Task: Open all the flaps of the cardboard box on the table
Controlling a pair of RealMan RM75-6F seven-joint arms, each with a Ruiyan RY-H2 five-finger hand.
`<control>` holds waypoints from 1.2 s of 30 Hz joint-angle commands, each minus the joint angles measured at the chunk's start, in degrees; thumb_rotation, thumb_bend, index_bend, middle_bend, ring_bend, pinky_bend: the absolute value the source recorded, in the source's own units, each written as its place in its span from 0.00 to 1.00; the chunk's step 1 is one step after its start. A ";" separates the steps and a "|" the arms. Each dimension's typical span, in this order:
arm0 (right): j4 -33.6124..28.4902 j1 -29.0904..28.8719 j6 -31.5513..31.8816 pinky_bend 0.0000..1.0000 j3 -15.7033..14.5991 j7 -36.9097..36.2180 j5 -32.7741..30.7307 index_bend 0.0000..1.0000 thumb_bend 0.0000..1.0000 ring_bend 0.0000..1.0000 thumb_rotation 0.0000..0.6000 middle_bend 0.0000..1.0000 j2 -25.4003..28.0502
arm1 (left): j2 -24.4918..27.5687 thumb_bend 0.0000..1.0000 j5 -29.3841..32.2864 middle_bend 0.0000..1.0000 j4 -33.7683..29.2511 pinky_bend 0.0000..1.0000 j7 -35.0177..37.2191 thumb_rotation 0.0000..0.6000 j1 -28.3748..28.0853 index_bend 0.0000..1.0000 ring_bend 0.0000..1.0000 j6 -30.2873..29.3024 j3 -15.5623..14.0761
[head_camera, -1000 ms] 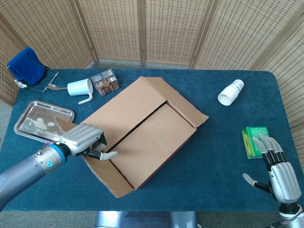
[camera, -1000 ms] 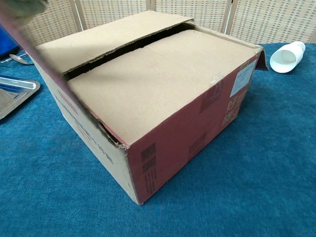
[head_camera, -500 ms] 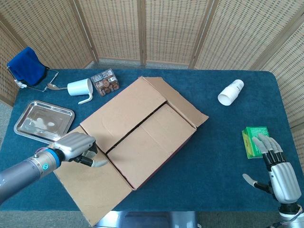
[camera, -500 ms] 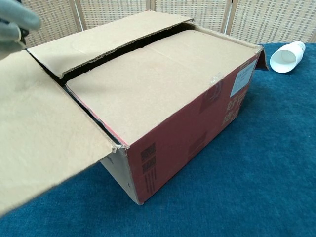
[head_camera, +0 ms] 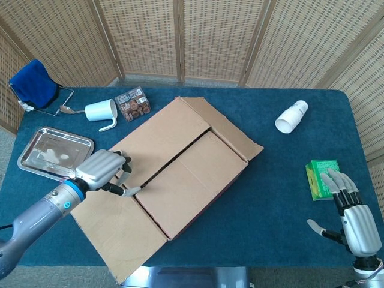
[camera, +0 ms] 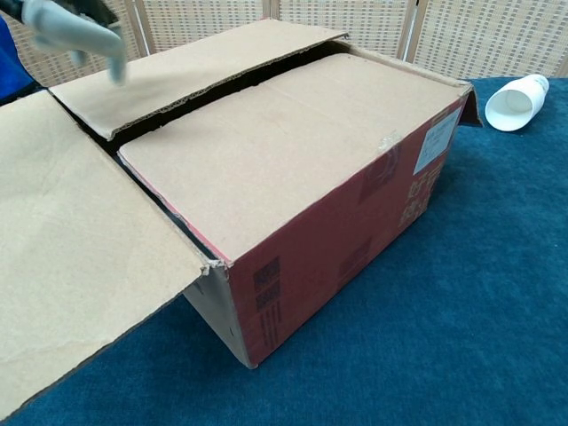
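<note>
The cardboard box [head_camera: 180, 168] stands mid-table with its two long top flaps [camera: 266, 142] lying closed. Its left end flap [head_camera: 114, 231] is folded out flat, seen wide at the left of the chest view as the left end flap [camera: 80, 248]. The far end flap [head_camera: 237, 135] is also turned outward. My left hand [head_camera: 107, 172] hovers at the box's left end by the seam, fingers apart, holding nothing; the chest view shows the left hand [camera: 75, 25] at the top left. My right hand [head_camera: 351, 219] is open and empty at the table's right front corner.
A metal tray [head_camera: 36, 165], a white mug [head_camera: 101, 111], a snack packet [head_camera: 132, 103], a spoon [head_camera: 69, 110] and a blue cloth [head_camera: 33, 81] lie at the left back. A white cup [head_camera: 292, 116] lies on its side at the right. A green box [head_camera: 320, 174] sits by my right hand.
The left end flap swung from upright down to flat and outward. My left hand let go of it and moved down toward the box top. The right hand stayed still.
</note>
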State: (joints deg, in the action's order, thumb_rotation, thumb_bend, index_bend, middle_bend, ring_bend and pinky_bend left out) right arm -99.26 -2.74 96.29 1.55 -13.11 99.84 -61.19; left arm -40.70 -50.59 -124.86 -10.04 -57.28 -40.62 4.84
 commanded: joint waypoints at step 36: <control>0.02 -0.11 -0.13 0.00 -0.05 -0.61 0.07 0.00 0.05 0.00 1.00 0.00 0.13 | -28.83 0.00 -15.94 0.00 14.44 0.05 -28.46 0.82 1.49 0.42 0.00 -15.39 2.65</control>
State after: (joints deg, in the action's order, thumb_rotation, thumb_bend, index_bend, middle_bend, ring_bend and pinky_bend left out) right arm -99.24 -2.85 96.17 1.51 -13.73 99.90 -61.06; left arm -68.43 -67.65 -110.77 -36.96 -54.89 -56.75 7.42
